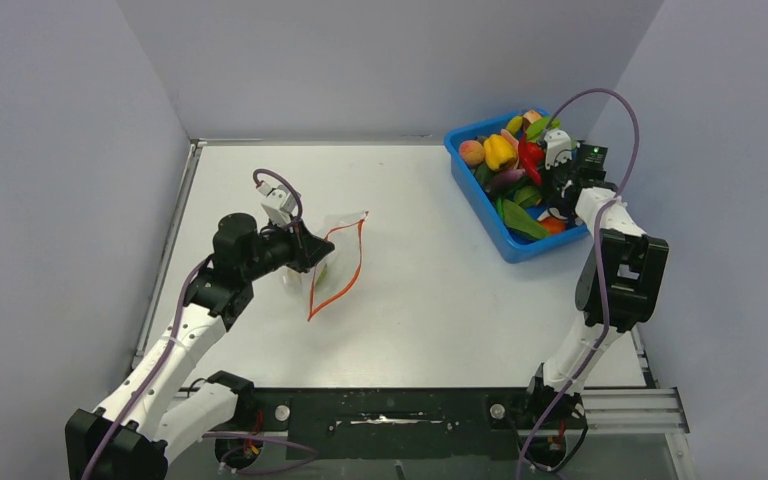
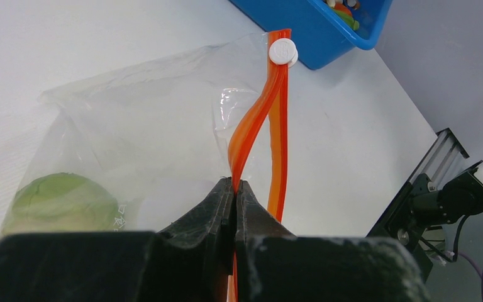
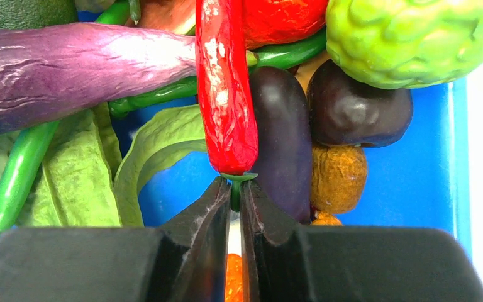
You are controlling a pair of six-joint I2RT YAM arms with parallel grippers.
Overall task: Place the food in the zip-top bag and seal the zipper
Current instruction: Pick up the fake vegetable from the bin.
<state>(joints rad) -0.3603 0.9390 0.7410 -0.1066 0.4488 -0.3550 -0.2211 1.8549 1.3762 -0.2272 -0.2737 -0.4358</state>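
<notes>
- A white table (image 1: pixel 440 300) stands between plain grey walls (image 1: pixel 390 60), and a blue tub (image 1: pixel 475 195) heaped with toy food (image 1: pixel 505 160) sits at its far right.
- My left tool (image 2: pixel 234 185) is clamped tight on the orange-red zipper (image 2: pixel 251 126) of the zip-top bag (image 2: pixel 151 126). The bag is left of centre, its mouth parted, with a green round toy (image 2: pixel 60 201) inside.
- My right tool (image 3: pixel 234 189), down in the tub, pinches the green stem of a red chili (image 3: pixel 226 94), jaws nearly together.
</notes>
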